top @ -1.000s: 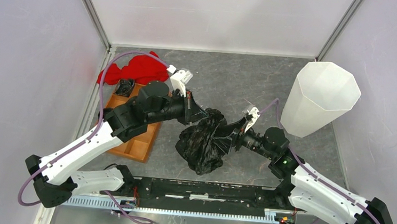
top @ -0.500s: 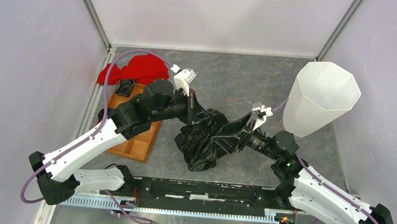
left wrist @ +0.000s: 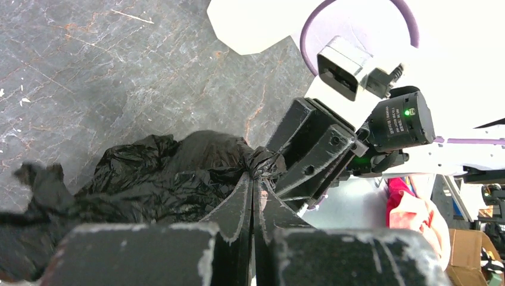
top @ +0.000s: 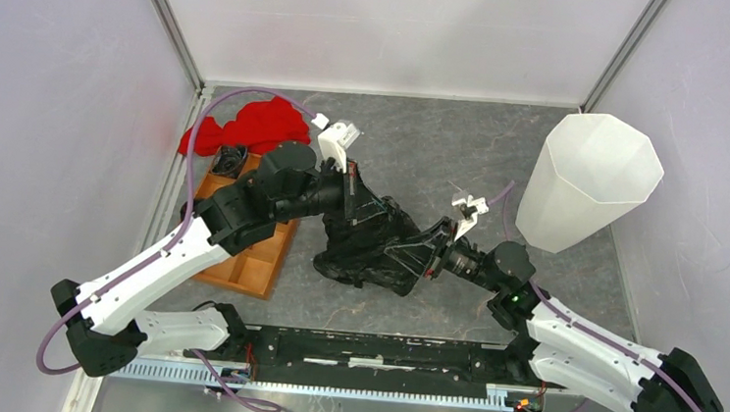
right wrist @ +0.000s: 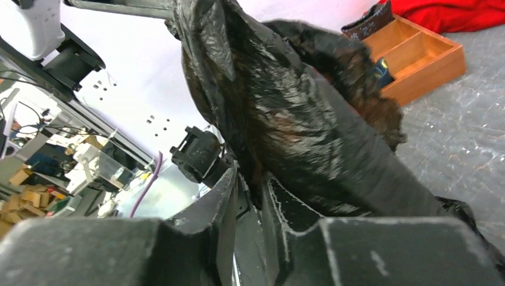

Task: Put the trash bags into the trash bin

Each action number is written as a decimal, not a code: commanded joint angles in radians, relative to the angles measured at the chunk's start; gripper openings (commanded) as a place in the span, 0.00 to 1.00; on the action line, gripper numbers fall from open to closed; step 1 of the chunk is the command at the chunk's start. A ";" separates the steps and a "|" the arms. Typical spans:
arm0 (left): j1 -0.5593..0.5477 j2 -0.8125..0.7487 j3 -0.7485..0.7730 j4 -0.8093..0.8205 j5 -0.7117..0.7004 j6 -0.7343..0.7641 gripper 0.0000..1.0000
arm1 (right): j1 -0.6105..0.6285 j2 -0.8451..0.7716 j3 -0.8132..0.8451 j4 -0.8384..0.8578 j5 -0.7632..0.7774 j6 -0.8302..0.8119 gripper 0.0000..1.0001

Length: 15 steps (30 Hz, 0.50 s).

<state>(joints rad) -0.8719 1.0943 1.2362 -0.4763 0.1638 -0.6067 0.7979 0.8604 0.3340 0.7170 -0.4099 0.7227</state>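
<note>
Top external, crinkled glossy black trash bags (top: 365, 253), faceted translucent trash bin (top: 587, 184)

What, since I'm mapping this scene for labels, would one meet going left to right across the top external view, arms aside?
orange tray → black trash bag → white trash bin. The red cloth sits above the tray in the picture, so its place in the order is unclear.
</note>
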 commanded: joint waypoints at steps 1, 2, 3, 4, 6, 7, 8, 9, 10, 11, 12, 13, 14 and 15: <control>0.001 -0.003 0.036 0.007 0.003 0.043 0.02 | 0.004 -0.039 0.018 -0.073 0.110 -0.039 0.08; 0.001 -0.005 0.033 -0.005 -0.004 0.050 0.02 | 0.004 -0.065 0.050 -0.214 0.201 -0.081 0.01; 0.001 -0.006 0.030 -0.014 -0.022 0.057 0.03 | 0.005 -0.091 0.097 -0.375 0.312 -0.124 0.00; 0.001 -0.009 0.025 -0.033 -0.054 0.061 0.08 | 0.004 -0.105 0.154 -0.568 0.475 -0.171 0.01; 0.004 -0.019 0.008 -0.063 -0.138 0.065 0.25 | 0.004 -0.104 0.227 -0.846 0.722 -0.236 0.00; 0.006 -0.024 -0.001 -0.075 -0.175 0.067 0.36 | 0.004 -0.102 0.246 -0.934 0.825 -0.249 0.00; 0.009 -0.028 -0.009 -0.087 -0.231 0.069 0.49 | 0.004 -0.102 0.242 -0.998 0.894 -0.253 0.00; 0.010 -0.031 -0.019 -0.095 -0.264 0.071 0.60 | 0.004 -0.107 0.230 -1.032 0.929 -0.259 0.00; 0.012 -0.037 -0.032 -0.098 -0.283 0.070 0.71 | 0.003 -0.113 0.214 -1.065 0.958 -0.261 0.00; 0.015 -0.043 -0.047 -0.092 -0.291 0.070 0.80 | 0.003 -0.116 0.198 -1.092 0.983 -0.256 0.00; 0.018 -0.046 -0.062 -0.085 -0.292 0.069 0.88 | 0.003 -0.121 0.184 -1.110 1.005 -0.252 0.00; 0.020 -0.048 -0.077 -0.080 -0.293 0.066 0.94 | 0.005 -0.123 0.168 -1.128 1.040 -0.245 0.00; 0.022 -0.051 -0.097 -0.076 -0.293 0.062 0.99 | 0.004 -0.121 0.158 -1.140 1.066 -0.241 0.00; 0.025 -0.053 -0.117 -0.073 -0.293 0.055 1.00 | 0.003 -0.117 0.152 -1.147 1.090 -0.243 0.00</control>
<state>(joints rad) -0.8581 1.0634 1.1748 -0.5522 -0.0612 -0.5652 0.8021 0.7452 0.5205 -0.2409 0.4534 0.5053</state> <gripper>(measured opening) 0.954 0.010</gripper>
